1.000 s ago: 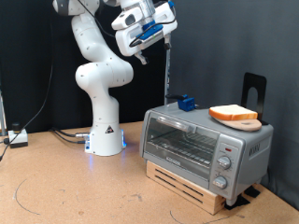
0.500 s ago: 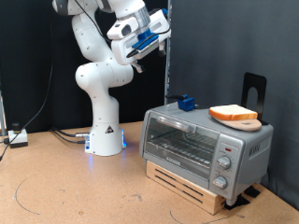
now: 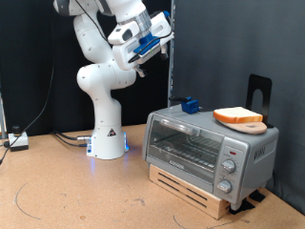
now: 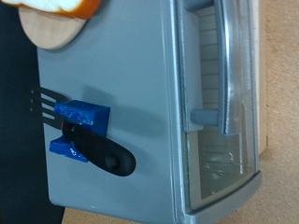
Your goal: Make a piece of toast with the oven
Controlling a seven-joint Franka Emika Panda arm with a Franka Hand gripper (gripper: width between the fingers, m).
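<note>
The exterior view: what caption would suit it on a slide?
Gripper raised high above a closed oven, with the piece of toast on a round board on top.

Arm up high, gripper [image 3: 157, 52] raised in the exterior view's upper middle.

White Panda arm [image 3: 100, 72] stands on its base [image 3: 107, 143] at the exterior view's left-centre: lower link rises straight, elbow bulges out around mid-height, upper links fold up past the frame's top, then come back down to the wrist. Hand is tilted, pointing down and toward the exterior view's right, blue parts on its underside. Fingers wide open against the dark background. Wrist view shows no fingers in frame.
</note>
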